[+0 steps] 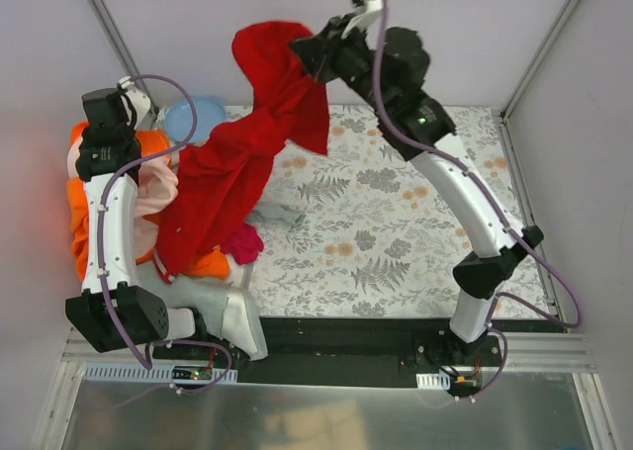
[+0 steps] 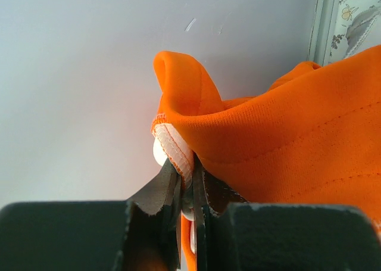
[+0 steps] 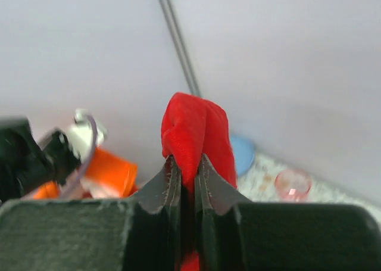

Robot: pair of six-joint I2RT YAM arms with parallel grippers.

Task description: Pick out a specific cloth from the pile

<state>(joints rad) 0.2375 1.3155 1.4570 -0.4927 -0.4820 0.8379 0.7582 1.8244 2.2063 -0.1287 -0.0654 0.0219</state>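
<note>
Pile (image 1: pixel 79 227) heaped along left edge of bench (image 1: pixel 396 232); mostly orange, some pale pink. Magenta cloth (image 1: pixel 244 242) at pile's right side, grey cloth (image 1: pixel 279 216) just beyond it. Left gripper (image 2: pixel 186 181) over pile's far end, jaws pinched together on hemmed fold of orange cloth (image 2: pixel 297 140). Red cloth (image 1: pixel 232 173): lower end lies on pile, rest stretches up toward far edge. Right gripper (image 3: pixel 187 164) high above far edge, jaws clamped on red cloth's top bunch. Blue bowl (image 1: pixel 203 114) in far-left corner.
</note>
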